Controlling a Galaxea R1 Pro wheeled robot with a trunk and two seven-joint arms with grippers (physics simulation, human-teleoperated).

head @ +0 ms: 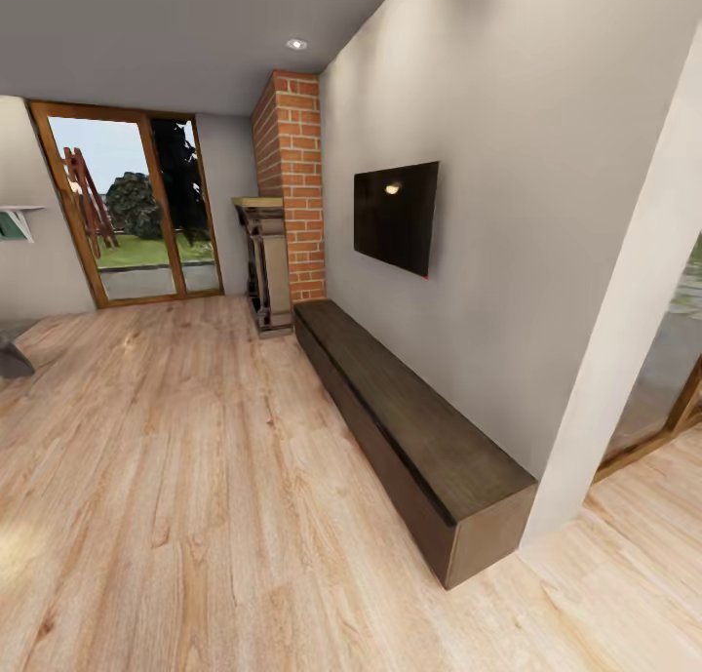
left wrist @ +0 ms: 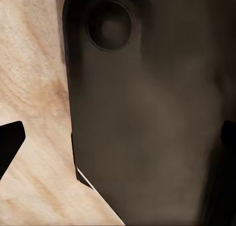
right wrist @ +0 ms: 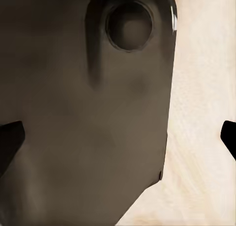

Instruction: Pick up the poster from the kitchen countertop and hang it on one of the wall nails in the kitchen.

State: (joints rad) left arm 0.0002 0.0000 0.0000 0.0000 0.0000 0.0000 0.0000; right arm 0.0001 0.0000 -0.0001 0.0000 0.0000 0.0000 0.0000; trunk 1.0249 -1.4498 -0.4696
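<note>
Head view: living-room interior, light wooden floor [head: 195,477]. Long dark-brown low bench [head: 419,438] set against the grey wall [head: 526,214], flat top bare. Black wall-mounted television [head: 395,217] above the bench, small red light at its lower corner; no brand mark or lettering legible on the screen or frame. Red brick chimney column [head: 292,184] past the far end of the bench, dark fireplace unit [head: 265,262] touching its base. Wood-framed glass doors [head: 132,209] at the far end of the room, with lawn and trees beyond. Edge of a white shelf [head: 18,214] on the far left wall. White pillar [head: 634,321] at the near end of the bench, more glazing to its right. Recessed ceiling light [head: 296,44] overhead.

Left wrist view: left pincer [left wrist: 118,137] with only the two black fingertips [left wrist: 11,140] seen at opposite edges of the frame, set wide apart, released, nothing between them. Beyond the tips, a dark rounded part of the robot body [left wrist: 147,113] bearing a circular recess, with pale wooden floor beside it.

Right wrist view: right pincer [right wrist: 123,137] likewise spread, black fingertips [right wrist: 10,137] at the frame edges, nothing grasped. Beyond the tips, the same kind of dark rounded panel [right wrist: 88,113] with a round recess, pale floor alongside.

No writing readable anywhere. Poster and kitchen countertop out of sight at this moment; position relative to either pincer cannot be told.
</note>
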